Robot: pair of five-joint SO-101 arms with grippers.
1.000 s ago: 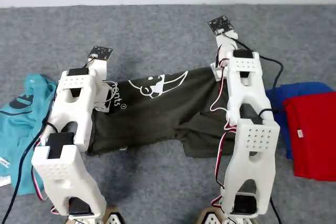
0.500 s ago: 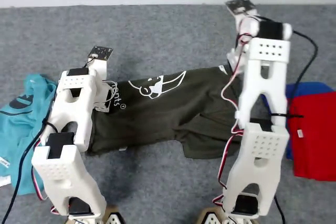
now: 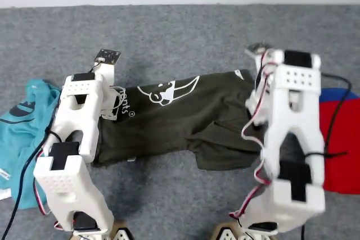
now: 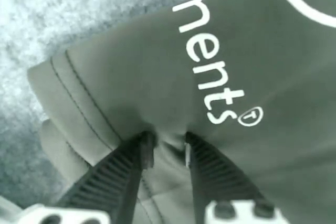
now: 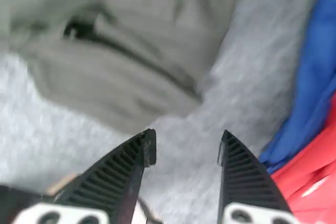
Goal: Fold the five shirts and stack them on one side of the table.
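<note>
A dark olive shirt with white print lies crumpled across the middle of the grey table. My left gripper is part open on the cloth near the shirt's hem, beside the white lettering; in the high view it sits at the shirt's left end. My right gripper is open and holds nothing. It hangs above bare grey surface just off the olive shirt's right edge. The right arm is raised over that end and hides part of it.
A teal shirt lies loose at the left edge. A red shirt rests on a blue one at the right edge, close to the right arm; both also appear in the right wrist view. Bare grey surface stretches beyond the olive shirt.
The right arm has risen off the olive shirt's right end and swung toward me and to the right. The left arm and the shirt have stayed put.
</note>
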